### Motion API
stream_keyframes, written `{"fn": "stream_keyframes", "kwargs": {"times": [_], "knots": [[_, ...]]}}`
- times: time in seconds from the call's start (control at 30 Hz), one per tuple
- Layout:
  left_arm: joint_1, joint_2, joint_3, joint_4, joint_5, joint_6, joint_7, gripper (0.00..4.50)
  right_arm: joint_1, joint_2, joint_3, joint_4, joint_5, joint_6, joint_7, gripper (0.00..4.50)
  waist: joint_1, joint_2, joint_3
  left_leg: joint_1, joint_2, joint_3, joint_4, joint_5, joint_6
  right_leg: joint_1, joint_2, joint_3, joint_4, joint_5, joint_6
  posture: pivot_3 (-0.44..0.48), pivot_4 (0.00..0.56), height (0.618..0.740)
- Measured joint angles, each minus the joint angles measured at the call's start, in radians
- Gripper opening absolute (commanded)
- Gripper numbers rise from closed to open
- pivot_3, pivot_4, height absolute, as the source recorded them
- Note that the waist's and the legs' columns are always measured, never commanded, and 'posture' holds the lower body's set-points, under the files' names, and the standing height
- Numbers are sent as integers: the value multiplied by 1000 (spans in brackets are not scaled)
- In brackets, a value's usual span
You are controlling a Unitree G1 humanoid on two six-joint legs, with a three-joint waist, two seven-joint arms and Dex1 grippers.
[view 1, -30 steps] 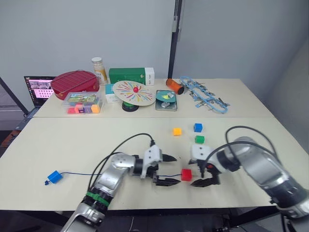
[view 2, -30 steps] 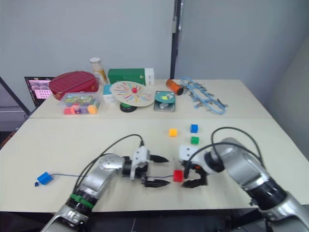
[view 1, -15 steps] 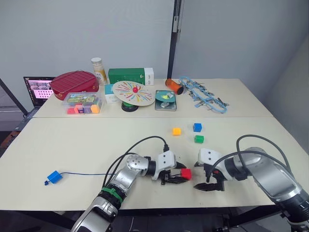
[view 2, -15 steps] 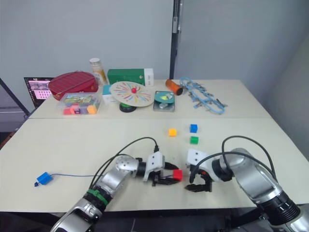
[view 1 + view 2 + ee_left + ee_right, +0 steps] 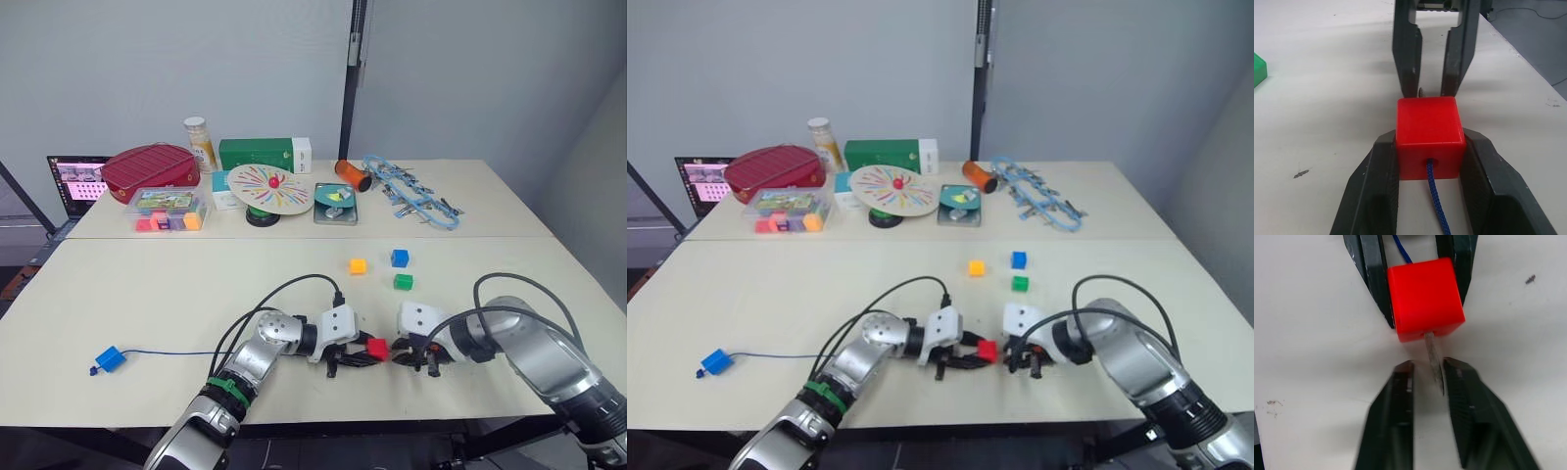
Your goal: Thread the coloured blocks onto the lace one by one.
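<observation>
The left hand [image 5: 1429,166] grips the red block [image 5: 1429,136] between its fingers at the near middle of the table [image 5: 147,294]. The lace [image 5: 1438,205] enters the block's hole on the left, and its pale tip [image 5: 1434,363] pokes out on the right. The right hand [image 5: 1427,377], narrowly open, straddles that tip and is closing on it. A blue block [image 5: 109,358] sits on the lace's far-left end. Orange-yellow [image 5: 359,265], blue [image 5: 400,258] and green [image 5: 404,282] blocks lie farther back, right of centre.
</observation>
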Motion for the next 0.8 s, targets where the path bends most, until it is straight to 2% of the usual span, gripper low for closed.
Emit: {"fn": "stream_keyframes", "kwargs": {"times": [0.13,0.3,0.43,0.63,0.8], "knots": [[45,51,16,-65,-20,12,-6,1176,-17,5,12,28,3,-26,23,0,-8,0,0,1,1,0,0,0,0,-1,1,0,0,0,0,0,150,740],[164,181,67,-221,-79,51,-22,1176,-56,2,34,105,-6,-110,64,0,-21,0,0,2,1,0,-1,0,0,0,1,1,1,0,0,0,150,740],[361,398,217,-367,-169,42,-40,1176,-144,45,69,226,-38,-178,96,0,-53,0,0,7,5,2,-8,1,-3,-1,2,3,1,-1,-3,0,150,740],[520,662,478,-301,-243,-3,-54,1176,-185,88,79,298,-58,-230,126,0,-57,2,0,10,13,4,-9,-1,-7,-1,8,2,1,-2,-7,0,150,740],[590,776,610,-158,-257,-68,-76,1176,-196,116,78,310,-75,-243,133,0,-54,3,0,10,14,6,-9,-2,-8,-2,8,0,1,-1,-8,0,150,740]]}}
